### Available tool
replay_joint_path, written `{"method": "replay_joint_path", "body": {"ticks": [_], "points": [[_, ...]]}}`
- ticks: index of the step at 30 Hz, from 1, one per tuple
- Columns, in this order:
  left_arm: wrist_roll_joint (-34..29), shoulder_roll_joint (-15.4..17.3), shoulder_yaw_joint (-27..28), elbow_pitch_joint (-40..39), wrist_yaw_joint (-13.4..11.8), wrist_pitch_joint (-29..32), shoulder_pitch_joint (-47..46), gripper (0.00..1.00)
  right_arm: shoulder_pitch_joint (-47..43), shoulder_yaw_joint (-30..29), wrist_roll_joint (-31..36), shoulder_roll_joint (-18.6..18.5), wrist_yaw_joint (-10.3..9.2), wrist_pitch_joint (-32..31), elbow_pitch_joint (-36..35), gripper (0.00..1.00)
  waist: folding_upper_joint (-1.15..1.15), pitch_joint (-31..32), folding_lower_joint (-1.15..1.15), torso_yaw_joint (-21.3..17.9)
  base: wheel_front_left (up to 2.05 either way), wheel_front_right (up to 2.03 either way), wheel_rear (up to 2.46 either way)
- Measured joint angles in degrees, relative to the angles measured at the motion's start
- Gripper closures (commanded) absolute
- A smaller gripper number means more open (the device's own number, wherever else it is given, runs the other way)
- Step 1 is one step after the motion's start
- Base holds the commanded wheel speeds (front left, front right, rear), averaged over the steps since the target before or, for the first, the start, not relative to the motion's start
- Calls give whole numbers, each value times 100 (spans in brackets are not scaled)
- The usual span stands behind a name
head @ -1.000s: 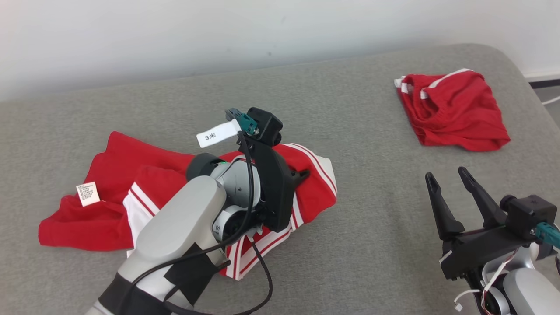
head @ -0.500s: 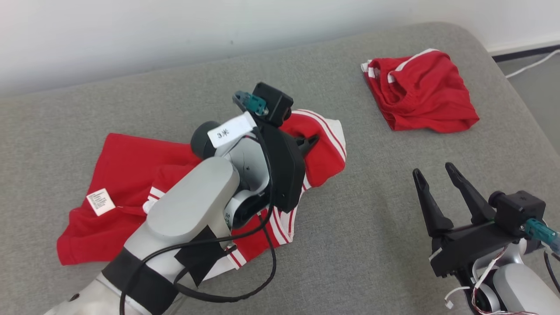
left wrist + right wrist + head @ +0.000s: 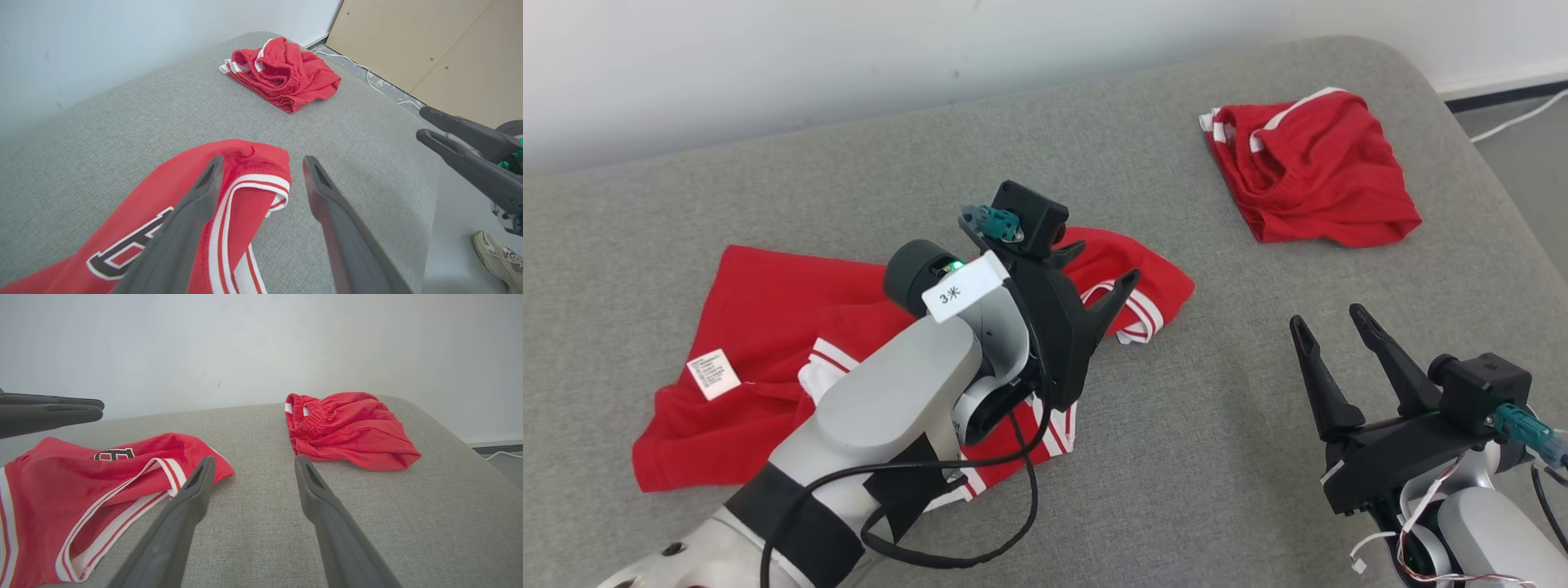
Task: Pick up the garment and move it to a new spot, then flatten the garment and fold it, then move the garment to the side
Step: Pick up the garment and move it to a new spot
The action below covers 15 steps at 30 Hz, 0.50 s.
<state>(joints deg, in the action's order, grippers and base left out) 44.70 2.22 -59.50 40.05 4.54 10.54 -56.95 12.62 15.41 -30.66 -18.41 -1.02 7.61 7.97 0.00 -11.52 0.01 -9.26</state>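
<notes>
- starting widest, you have the grey cushion (image 3: 1225, 392) carrying everything; no cloth hangs off it.
- the garment (image 3: 776, 302), a red jersey with white stripes, lies left of centre on the cushion, under and beside your left arm. half a second ago its right corner was lifted in a pinch; now that corner has dropped onto the fabric and spreads toward the right.
- the second red piece (image 3: 1319, 171) sits bunched at the far right, well apart from the jersey and untouched.
- your left gripper (image 3: 1106, 263) has just let go: the fingers were clamped on the striped edge and now stand wide apart just above the corner, holding nothing.
- your right gripper (image 3: 1325, 317) hovers at the lower right, spread and empty, well clear of both pieces.
- the white care label (image 3: 713, 374) faces up on the jersey's left side.
- reading this, the placing step looks finished. the jersey is rumpled, with a striped hem folded over, so flattening comes next, likely needing both grippers at opposite edges.
</notes>
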Motion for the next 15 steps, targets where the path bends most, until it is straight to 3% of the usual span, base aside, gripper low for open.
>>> {"method": "replay_joint_path", "body": {"ticks": [5, 15], "points": [[21, -3, -244, -10, -68, -271, 13, 0, -41, 2, -11, 2, 37, 30, 92, 0, 0, 149, -1, 120, 0, 0, 0], [-158, -9, -233, 223, -715, -1128, 311, 0, -307, 14, -58, 31, 49, 99, 121, 0, 0, 451, -1, 503, 0, 0, 0]]}}
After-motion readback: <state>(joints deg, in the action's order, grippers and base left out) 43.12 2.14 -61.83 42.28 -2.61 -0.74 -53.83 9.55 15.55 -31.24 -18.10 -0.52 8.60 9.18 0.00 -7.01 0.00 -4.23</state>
